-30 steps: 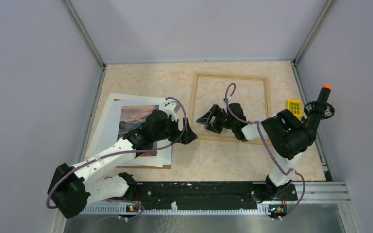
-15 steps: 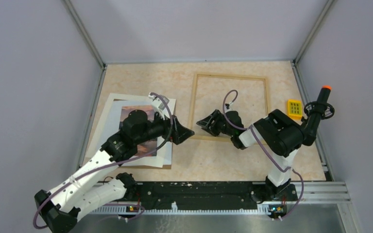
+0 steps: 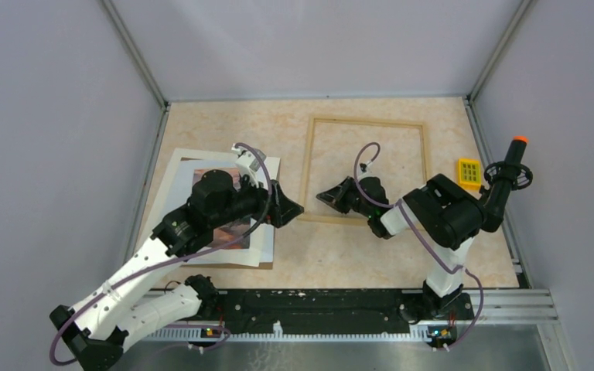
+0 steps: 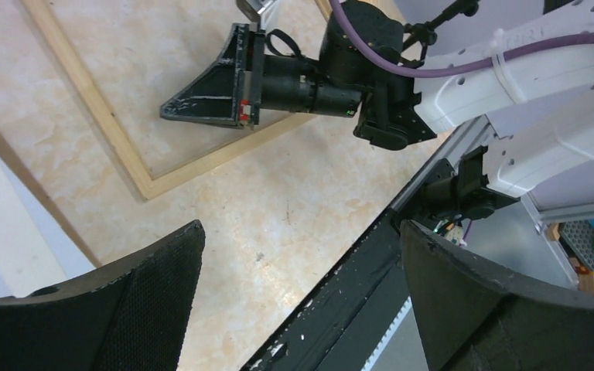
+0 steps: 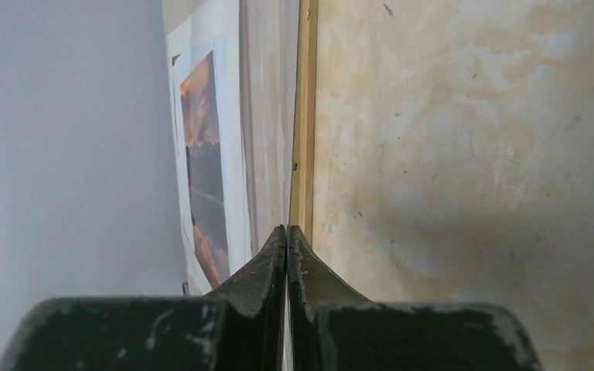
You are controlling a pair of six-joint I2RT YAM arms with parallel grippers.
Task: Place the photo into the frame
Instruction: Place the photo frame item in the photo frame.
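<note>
The photo [image 3: 234, 227], an orange and dark landscape print, lies at the left on a white mat [image 3: 172, 193], and my left arm covers most of it. It also shows in the right wrist view, photo [image 5: 201, 178]. The light wooden frame [image 3: 307, 166] lies flat to the right of the mat. My left gripper [image 3: 288, 209] hovers open between the mat and the frame, over bare table [image 4: 302, 232]. My right gripper [image 3: 322, 195] is shut, its tips low by the frame's near left corner [image 5: 287, 229]. The edge of a thin clear sheet shows between its fingers. The frame's moulding [image 5: 304, 139] runs on beyond the tips.
A brown backing board [image 3: 232, 265] pokes out under the mat. A small yellow block [image 3: 469, 171] and a black handle with an orange tip [image 3: 513, 158] sit at the right edge. Grey walls close in three sides. The black base rail [image 4: 356, 286] runs along the near edge.
My right gripper has closed and stayed by the frame's corner. My left arm has risen, with the gripper staying open.
</note>
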